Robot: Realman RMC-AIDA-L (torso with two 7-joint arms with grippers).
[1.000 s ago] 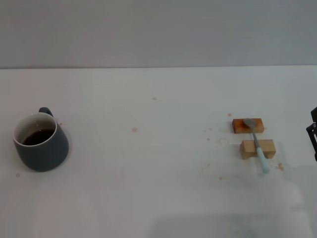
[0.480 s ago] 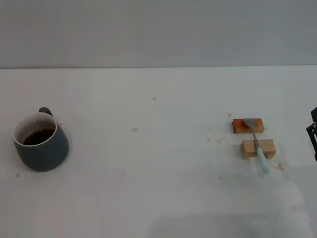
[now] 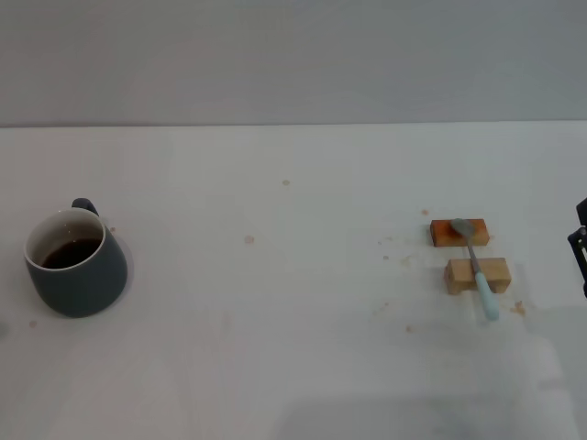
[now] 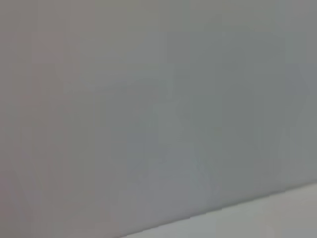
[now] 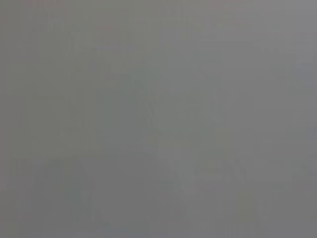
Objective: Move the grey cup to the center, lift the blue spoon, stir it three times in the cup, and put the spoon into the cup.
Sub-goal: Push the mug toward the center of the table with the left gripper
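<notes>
Two wooden blocks carry your blue spoon on the white surface, its pale handle nearer you and its metal bowl on the farther, orange-stained block. Well to the left of those blocks stands the grey cup, upright, dark liquid inside, handle on its far side. Just right of the blocks, only a sliver of the right claw shows, and you cannot tell whether it is spread.

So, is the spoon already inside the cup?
No, the spoon lies across two wooden blocks on the right, far from the cup on the left.
</notes>
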